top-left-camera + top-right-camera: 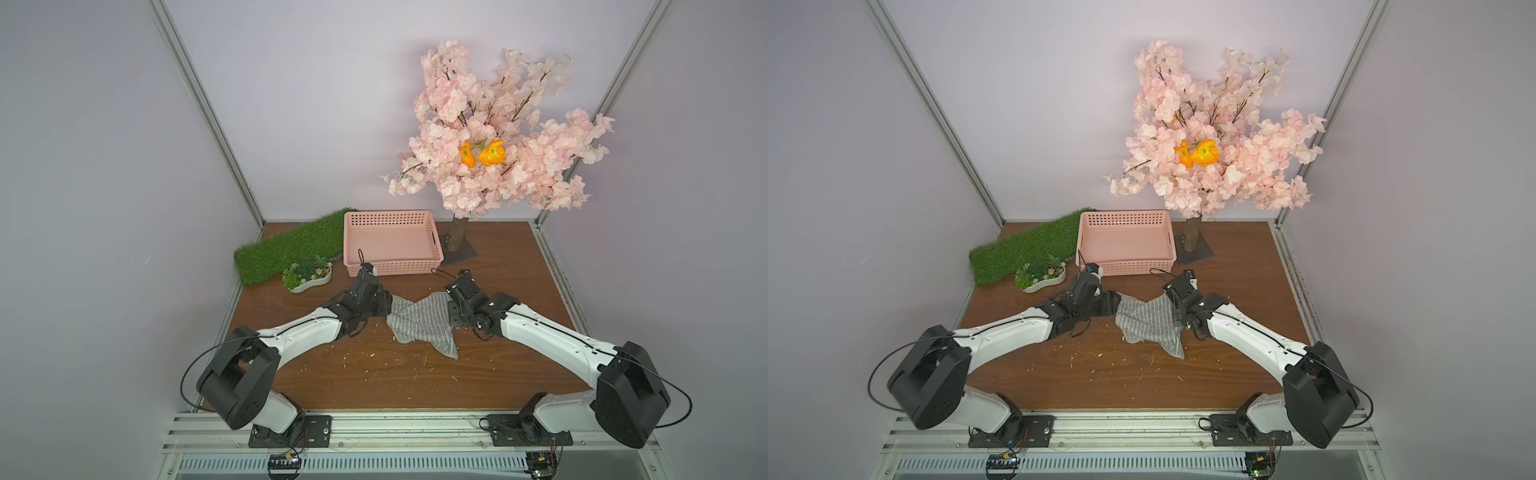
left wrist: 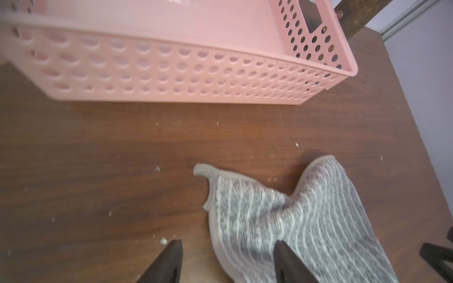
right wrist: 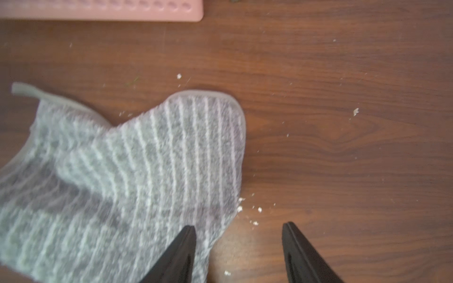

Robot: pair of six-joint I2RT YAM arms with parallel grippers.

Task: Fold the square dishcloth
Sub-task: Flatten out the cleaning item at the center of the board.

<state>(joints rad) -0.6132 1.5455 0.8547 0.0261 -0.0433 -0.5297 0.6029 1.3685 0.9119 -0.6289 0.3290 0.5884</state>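
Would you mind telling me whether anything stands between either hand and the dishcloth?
Nothing visible does: the open left hand and the open right hand sit at opposite edges of the dishcloth, each hovering above the table.

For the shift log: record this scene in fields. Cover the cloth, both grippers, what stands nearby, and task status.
cloth: square dishcloth lies rumpled on the table, corners splayed
left gripper: open, at one side of the cloth, gripping nothing
right gripper: open, at the opposite side, gripping nothing
nearby: pink basket beyond the cloth, not touching it
task status: no neat fold yet
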